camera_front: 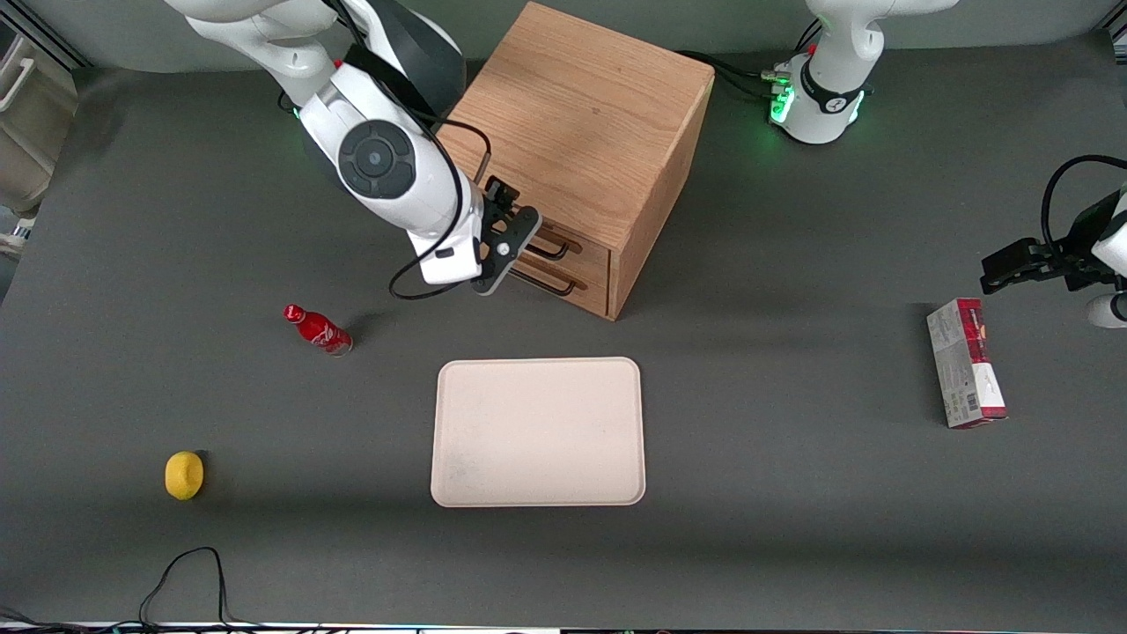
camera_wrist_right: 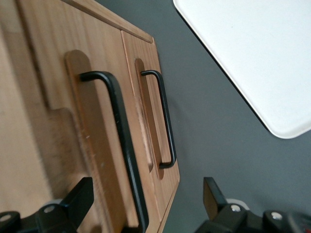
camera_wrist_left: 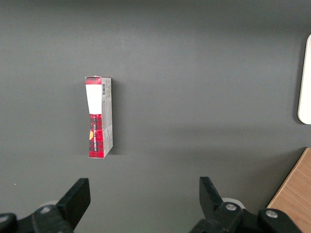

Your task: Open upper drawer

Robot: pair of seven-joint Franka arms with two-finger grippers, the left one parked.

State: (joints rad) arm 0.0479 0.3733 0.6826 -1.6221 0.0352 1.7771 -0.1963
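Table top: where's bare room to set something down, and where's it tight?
Bare table lies between the tray and the box, and between the lemon and the tray. It is tight in front of the upper drawer, where the open gripper hangs at its handle, the red bottle nearby.

Even overhead light; soft shadow beside cabinet [camera_front: 581, 150]; hand [camera_wrist_right: 146, 204] blurred up close.

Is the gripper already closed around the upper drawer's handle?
No: in the right wrist view the gripper is open, its fingers spread either side of the upper drawer handle without clamping it.
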